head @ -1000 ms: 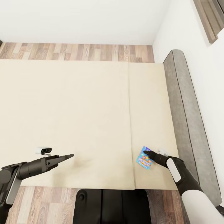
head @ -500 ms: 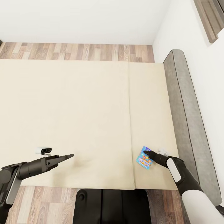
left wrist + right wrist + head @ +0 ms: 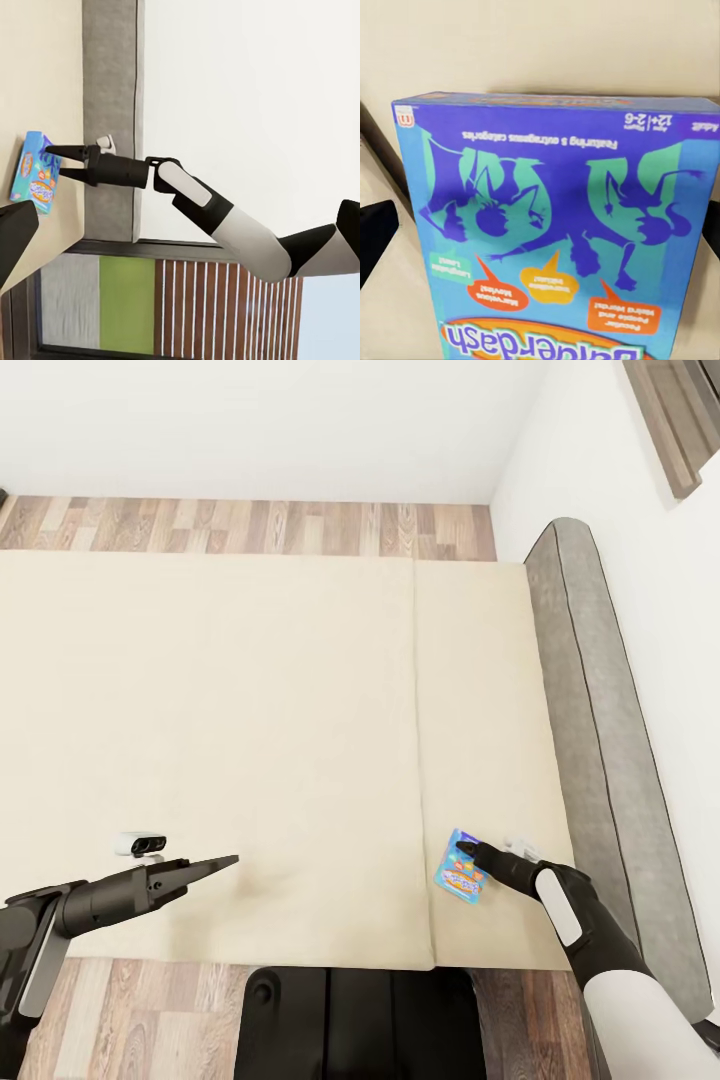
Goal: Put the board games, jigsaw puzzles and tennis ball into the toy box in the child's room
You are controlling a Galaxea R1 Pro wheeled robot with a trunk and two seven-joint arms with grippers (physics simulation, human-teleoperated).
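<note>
The landmark here is the large flat cream mattress of the bed (image 3: 250, 740), laid in two panels with a seam running from its far edge to its near edge. Beyond the bed's far edge lies a strip of brown wood-plank floor (image 3: 250, 525) under a white wall.

Over the bed's near left corner hangs the left gripper (image 3: 225, 860), a dark, tapering tool at the end of a black arm — its fingers stand wide open, with nothing between them, and a small white camera sits just beside its wrist.

Right of the seam, on the bed's narrower panel and near its front edge, lies the small blue board-game box with orange print (image 3: 461, 878), flat on the mattress. The right gripper (image 3: 465, 849) reaches it from the right on a black and white arm. In the left wrist view its two dark fingers (image 3: 66, 149) stand spread, one on either side of the box's end, the tips at the box (image 3: 34, 174). In the right wrist view the blue lid (image 3: 555, 247) with its purple figures and orange speech bubbles looms close.

Along the bed's right side runs a long grey padded headboard (image 3: 600, 760) with dark piping, against the white side wall.
</note>
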